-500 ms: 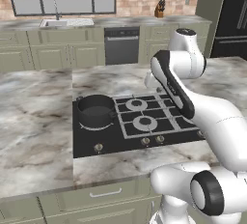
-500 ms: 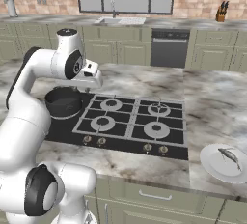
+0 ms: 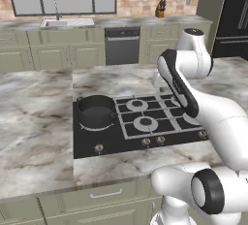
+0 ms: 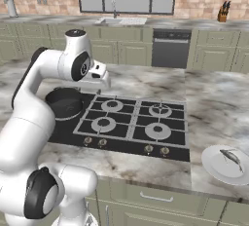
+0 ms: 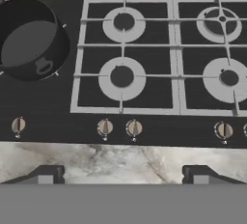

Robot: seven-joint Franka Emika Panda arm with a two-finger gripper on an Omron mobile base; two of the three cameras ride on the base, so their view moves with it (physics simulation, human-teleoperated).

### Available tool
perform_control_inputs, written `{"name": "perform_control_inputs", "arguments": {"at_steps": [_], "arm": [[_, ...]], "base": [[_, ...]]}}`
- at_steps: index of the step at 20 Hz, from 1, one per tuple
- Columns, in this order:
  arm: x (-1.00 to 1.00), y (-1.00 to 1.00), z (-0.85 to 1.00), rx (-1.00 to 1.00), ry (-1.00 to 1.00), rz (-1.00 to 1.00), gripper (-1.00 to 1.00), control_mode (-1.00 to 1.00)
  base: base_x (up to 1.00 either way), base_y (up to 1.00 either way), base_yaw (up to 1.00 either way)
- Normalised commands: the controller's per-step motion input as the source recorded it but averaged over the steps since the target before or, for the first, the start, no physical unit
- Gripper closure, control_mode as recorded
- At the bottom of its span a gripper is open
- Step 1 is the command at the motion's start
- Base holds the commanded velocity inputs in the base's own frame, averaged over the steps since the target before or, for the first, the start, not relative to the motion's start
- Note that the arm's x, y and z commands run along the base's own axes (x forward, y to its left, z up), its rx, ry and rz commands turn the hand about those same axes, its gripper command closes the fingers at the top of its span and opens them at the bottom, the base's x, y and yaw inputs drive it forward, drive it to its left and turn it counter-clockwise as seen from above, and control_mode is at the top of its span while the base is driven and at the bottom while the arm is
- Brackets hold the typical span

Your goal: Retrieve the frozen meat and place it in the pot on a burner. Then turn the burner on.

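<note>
Moving over the stove, I see my arm shifted a little to the right from half a second ago: my pincer (image 5: 123, 175) hangs wide open and empty, the pot (image 3: 96, 110) sits empty on its burner (image 3: 85, 126) at the counter's (image 3: 34, 122) cooktop, no meat fetched yet.

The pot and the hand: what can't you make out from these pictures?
- The pot: its left side is cut off by the hand view's edge; the dark inside shows no contents.
- The hand: only its two tips show, the rest cut off by the bottom edge.
- The knobs: markings too small to read.
- The plate: cut off by the right base view's right edge.
</note>
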Motion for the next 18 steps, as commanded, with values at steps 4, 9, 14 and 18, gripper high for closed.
{"name": "perform_control_inputs", "arguments": {"at_steps": [4, 9, 14, 18], "arm": [[0.11, -0.38, -0.01, 0.0, 0.0, -0.03, -1.0, -1.0], [0.52, -0.31, -0.1, 0.0, 0.05, -0.05, -1.0, -1.0], [0.56, -0.37, -0.24, 0.0, 0.11, -0.06, -1.0, -1.0], [0.44, -0.3, -0.26, -0.09, 0.17, -0.05, -1.0, -1.0]], "base": [[0.0, 0.0, 0.0], [0.0, 0.0, 0.0], [0.0, 0.0, 0.0], [0.0, 0.0, 0.0]]}}
